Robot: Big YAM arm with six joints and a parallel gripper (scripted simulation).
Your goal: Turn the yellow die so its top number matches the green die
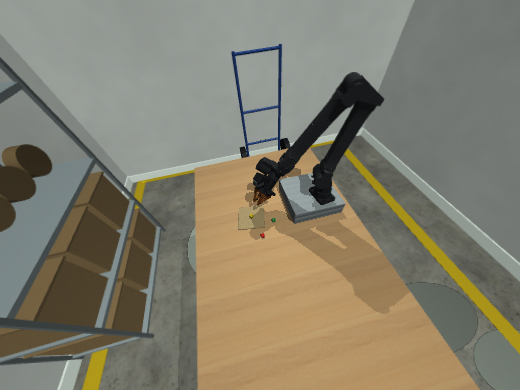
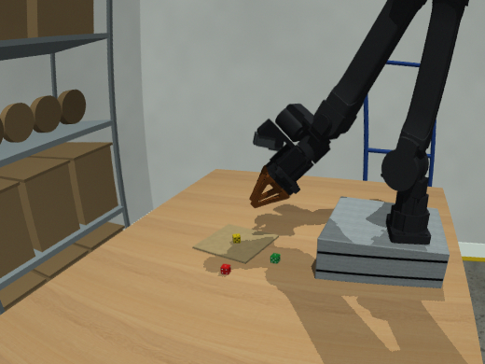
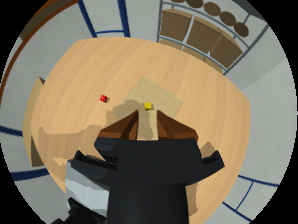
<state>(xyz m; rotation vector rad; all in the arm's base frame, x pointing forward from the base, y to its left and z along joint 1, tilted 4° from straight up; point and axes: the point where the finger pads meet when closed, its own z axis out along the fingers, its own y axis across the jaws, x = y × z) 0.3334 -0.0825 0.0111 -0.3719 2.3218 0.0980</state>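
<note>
The mat [image 2: 215,244] lies flat on the table [image 2: 140,299], below and ahead of the claw [image 2: 257,202]. The claw hangs in the air with its fingers part-way apart and nothing between them. The yellow die [image 2: 237,238] rests flat, wholly on the mat and apart from the claw, with the green die [image 2: 275,258] and red die [image 2: 225,269] off the mat nearer the camera. The work appears to stand at the checking stage; pip counts are too small to read, so whether the tops match cannot be told, and any further turn would call for a fresh descent onto the yellow die.
</note>
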